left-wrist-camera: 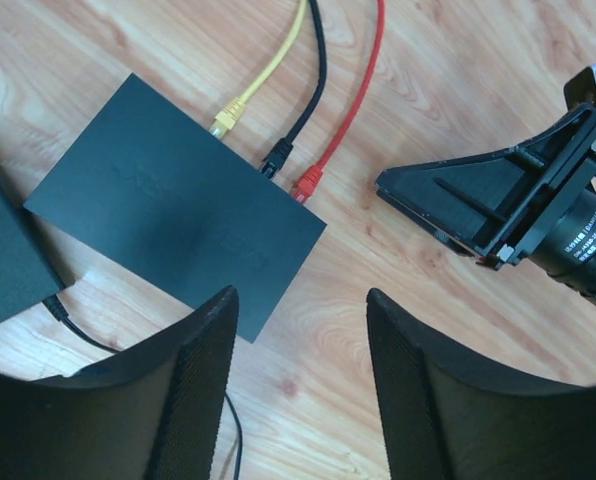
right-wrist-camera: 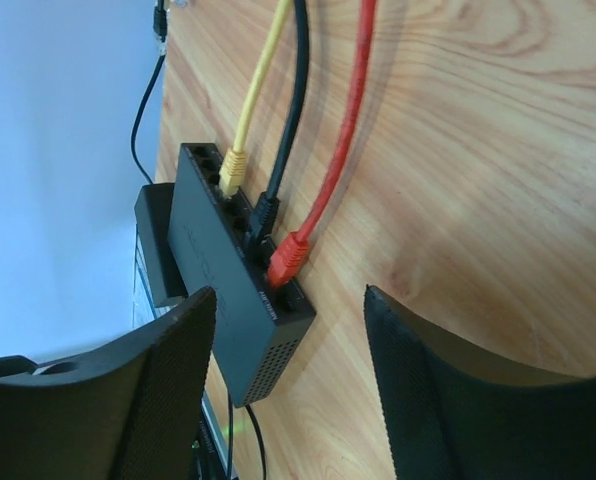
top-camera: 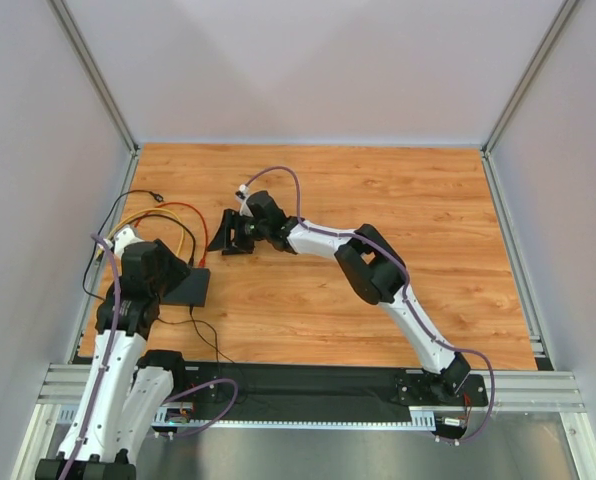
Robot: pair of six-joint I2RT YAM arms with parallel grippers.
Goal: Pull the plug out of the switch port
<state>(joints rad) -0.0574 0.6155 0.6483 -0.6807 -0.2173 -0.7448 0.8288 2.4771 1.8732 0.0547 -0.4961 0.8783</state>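
The switch [left-wrist-camera: 168,205] is a flat black box lying on the wooden table, at the left in the top view [top-camera: 191,288]. Three plugs sit in its ports side by side: yellow [right-wrist-camera: 233,170], black [right-wrist-camera: 263,215] and red [right-wrist-camera: 288,257]. Their cables run away across the wood. My left gripper [left-wrist-camera: 300,330] hovers open over the switch's near corner with nothing between its fingers. My right gripper [right-wrist-camera: 290,305] is open too, facing the port side just beyond the red plug [left-wrist-camera: 308,182], apart from it. In the top view the right gripper [top-camera: 234,232] is up and right of the switch.
A black block [right-wrist-camera: 154,245] lies by the switch's left end, and a thin black power lead [left-wrist-camera: 73,325] runs from it. A loose black cable end [top-camera: 156,197] lies near the left wall. Grey walls close in the table at the left, back and right.
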